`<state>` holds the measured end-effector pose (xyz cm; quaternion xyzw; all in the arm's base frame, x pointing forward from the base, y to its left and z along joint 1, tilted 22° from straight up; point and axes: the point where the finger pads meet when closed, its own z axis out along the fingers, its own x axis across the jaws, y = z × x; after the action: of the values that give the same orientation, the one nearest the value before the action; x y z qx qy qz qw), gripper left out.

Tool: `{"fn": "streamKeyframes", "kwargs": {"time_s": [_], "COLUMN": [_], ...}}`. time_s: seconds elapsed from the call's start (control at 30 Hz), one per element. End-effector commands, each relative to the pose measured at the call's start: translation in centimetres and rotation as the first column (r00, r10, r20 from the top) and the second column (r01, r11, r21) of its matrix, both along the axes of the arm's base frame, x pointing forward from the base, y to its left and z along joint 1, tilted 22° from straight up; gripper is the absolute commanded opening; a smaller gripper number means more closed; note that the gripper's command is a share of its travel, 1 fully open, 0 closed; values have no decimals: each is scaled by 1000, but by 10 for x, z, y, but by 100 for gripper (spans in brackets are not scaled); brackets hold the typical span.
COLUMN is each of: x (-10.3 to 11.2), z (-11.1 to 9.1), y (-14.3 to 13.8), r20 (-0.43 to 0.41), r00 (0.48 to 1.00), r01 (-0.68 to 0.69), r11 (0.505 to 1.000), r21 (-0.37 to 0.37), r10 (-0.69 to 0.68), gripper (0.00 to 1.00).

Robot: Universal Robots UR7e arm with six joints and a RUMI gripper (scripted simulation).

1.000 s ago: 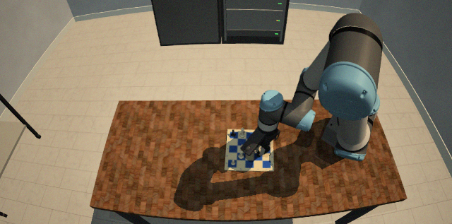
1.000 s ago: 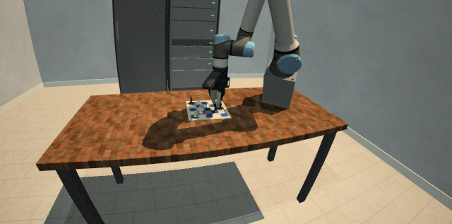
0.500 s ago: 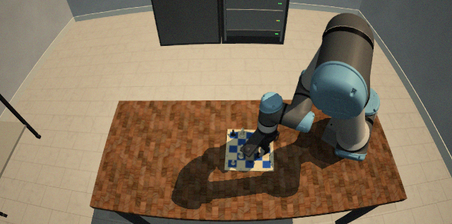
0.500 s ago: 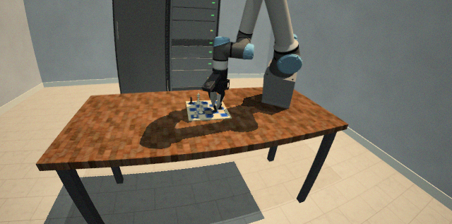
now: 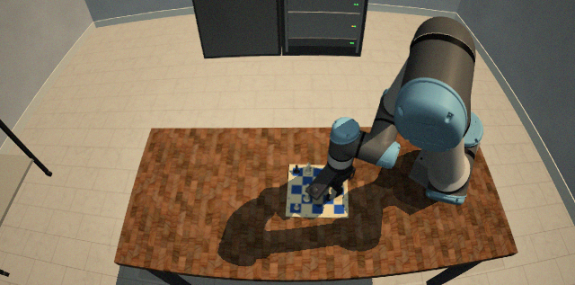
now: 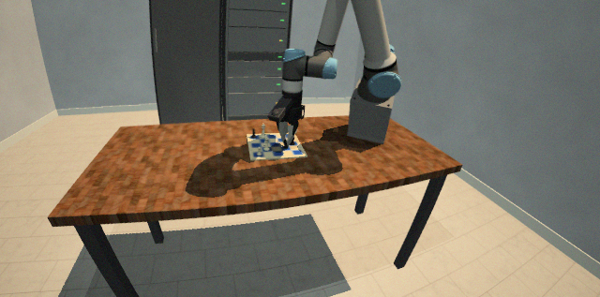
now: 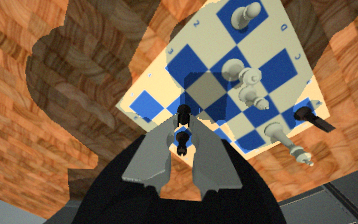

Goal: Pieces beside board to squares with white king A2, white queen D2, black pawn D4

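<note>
My gripper is shut on the black pawn, low over D4; contact with the board cannot be told. The board has blue and cream squares. The tall white king stands upright on A2. The white queen stands on D2. In the top and exterior views the gripper hides some squares.
A white piece stands on C2, near the queen. A black piece on C5 is close beside the fingers. A black piece is on A1. A white pawn is on E1.
</note>
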<state>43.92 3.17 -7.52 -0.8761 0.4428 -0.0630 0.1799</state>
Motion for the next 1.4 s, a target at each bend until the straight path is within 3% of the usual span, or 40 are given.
{"fn": "streamKeyframes", "kwargs": {"time_s": [0.0,1.37], "x": [0,0], "z": [0,0], "y": [0,-1], "r20": [1,3], "r00": [1000,1000], "r01": [0,-9], "r11": [1000,1000], "r21": [0,-3], "r10": [0,9], "gripper": [0,0]}}
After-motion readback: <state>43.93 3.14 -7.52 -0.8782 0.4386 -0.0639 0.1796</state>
